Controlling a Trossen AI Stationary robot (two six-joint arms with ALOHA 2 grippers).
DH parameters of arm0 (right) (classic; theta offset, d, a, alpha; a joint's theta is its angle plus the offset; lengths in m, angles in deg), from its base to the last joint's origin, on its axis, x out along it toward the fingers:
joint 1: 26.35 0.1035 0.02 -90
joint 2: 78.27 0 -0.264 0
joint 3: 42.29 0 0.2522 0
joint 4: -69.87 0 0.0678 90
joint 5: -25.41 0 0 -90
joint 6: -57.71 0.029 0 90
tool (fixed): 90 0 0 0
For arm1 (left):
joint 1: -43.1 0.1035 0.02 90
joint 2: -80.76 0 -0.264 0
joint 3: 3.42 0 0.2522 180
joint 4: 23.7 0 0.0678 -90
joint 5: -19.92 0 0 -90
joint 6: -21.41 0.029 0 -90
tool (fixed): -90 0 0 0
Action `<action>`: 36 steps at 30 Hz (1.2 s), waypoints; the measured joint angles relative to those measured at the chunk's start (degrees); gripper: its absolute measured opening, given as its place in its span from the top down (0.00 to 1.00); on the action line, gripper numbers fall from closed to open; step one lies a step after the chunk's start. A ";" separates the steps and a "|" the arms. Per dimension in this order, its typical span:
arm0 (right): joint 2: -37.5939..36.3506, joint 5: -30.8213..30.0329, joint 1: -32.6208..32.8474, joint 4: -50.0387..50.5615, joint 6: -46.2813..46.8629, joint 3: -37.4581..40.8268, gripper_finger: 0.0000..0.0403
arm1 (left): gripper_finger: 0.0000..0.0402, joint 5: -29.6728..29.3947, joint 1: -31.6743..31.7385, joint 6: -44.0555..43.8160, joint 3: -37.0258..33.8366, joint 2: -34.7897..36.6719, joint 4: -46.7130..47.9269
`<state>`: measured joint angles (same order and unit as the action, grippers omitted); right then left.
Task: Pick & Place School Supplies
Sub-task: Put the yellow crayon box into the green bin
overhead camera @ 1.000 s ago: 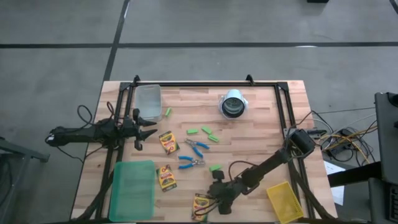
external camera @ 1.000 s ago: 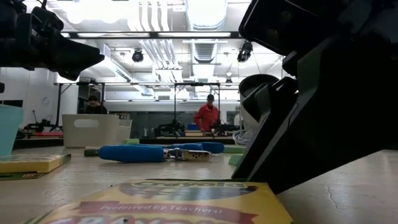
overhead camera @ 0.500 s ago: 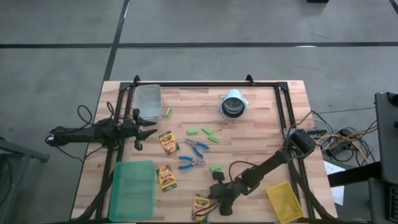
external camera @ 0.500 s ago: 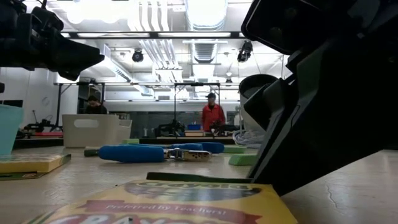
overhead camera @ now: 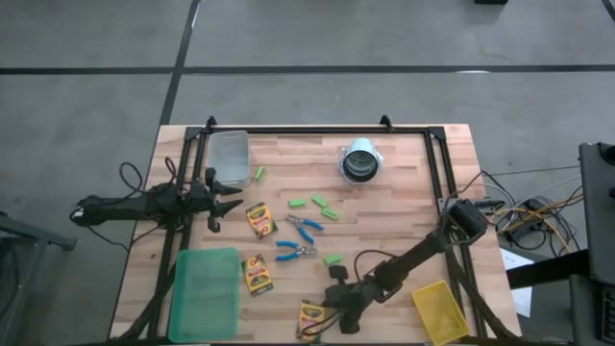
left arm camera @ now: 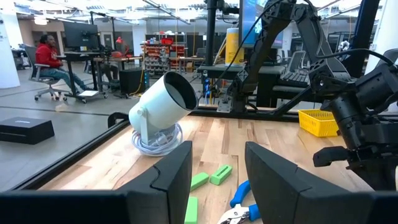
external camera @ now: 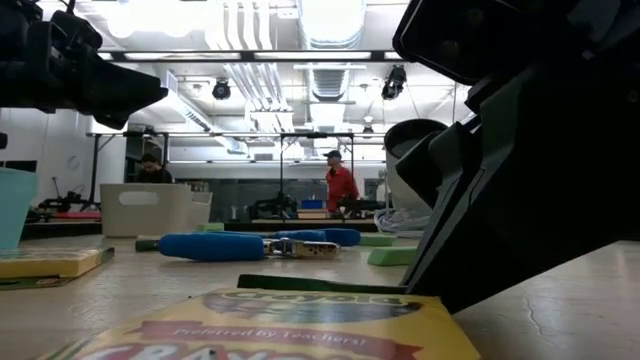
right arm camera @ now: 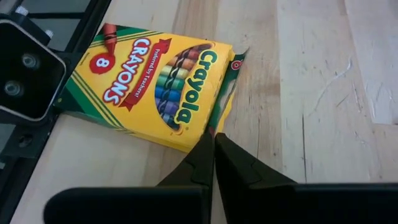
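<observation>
A yellow-and-green crayon box (right arm camera: 158,87) lies flat near the table's front edge (overhead camera: 309,317), face up. My right gripper (right arm camera: 214,134) slants down at its right-hand end and is shut there. Two more crayon boxes (overhead camera: 259,219) (overhead camera: 256,276) lie flat at mid-table. So do two blue-handled pliers (overhead camera: 306,224) (overhead camera: 293,250) and several light-green blocks (overhead camera: 320,203). My left gripper (left arm camera: 217,180) waits open and level above the table's left side (overhead camera: 226,199). My right gripper has its shut fingertips (right arm camera: 205,146) on the thin green flap edge (right arm camera: 217,115) at the crayon box's end, near one corner. The fingers slant down from the table's right side. The box lies on the table, and in the low view a dark green strip (external camera: 320,285) shows along its far edge.
A flat green tray (overhead camera: 205,293) lies at the front left and a small yellow bin (overhead camera: 440,309) at the front right. A clear container (overhead camera: 229,157) and a white cylindrical lamp-like thing (overhead camera: 360,161) stand at the back. A black frame borders the table.
My right gripper has shut at the crayon box's end without shifting place. In the low view its near finger has drawn in, uncovering a green block behind it, and a dark green strip has appeared along the box's far edge.
</observation>
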<state>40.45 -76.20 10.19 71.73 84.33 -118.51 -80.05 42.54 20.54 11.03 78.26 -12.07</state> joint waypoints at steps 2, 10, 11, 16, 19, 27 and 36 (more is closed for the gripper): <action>-0.58 -0.60 -0.02 0.61 -0.07 0.04 0.98 | 0.62 0.02 0.02 0.00 -0.02 0.00 0.02; -3.09 -0.88 -0.79 4.89 -0.31 0.05 0.98 | 0.62 0.00 0.01 0.00 0.00 0.00 0.01; -3.31 -1.04 -0.81 4.80 -0.31 0.05 0.98 | 0.62 0.01 0.01 0.00 0.00 0.00 0.00; -4.27 -3.26 -0.81 4.67 -0.33 0.00 0.98 | 0.62 0.00 0.00 0.00 0.00 0.00 0.00; -4.98 -4.63 -0.94 4.73 -0.47 0.00 0.98 | 0.62 0.01 0.00 0.00 -0.01 0.00 0.02; -8.97 -8.36 -2.34 4.48 -4.24 0.00 0.98 | 0.62 0.02 0.00 0.00 0.00 0.00 0.02; -13.67 -7.67 -4.58 4.50 -8.66 0.00 0.98 | 0.62 0.01 0.02 0.00 -0.01 0.00 0.01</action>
<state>26.78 -83.87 5.60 76.23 75.67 -118.51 -80.05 42.56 20.54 11.02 78.26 -12.06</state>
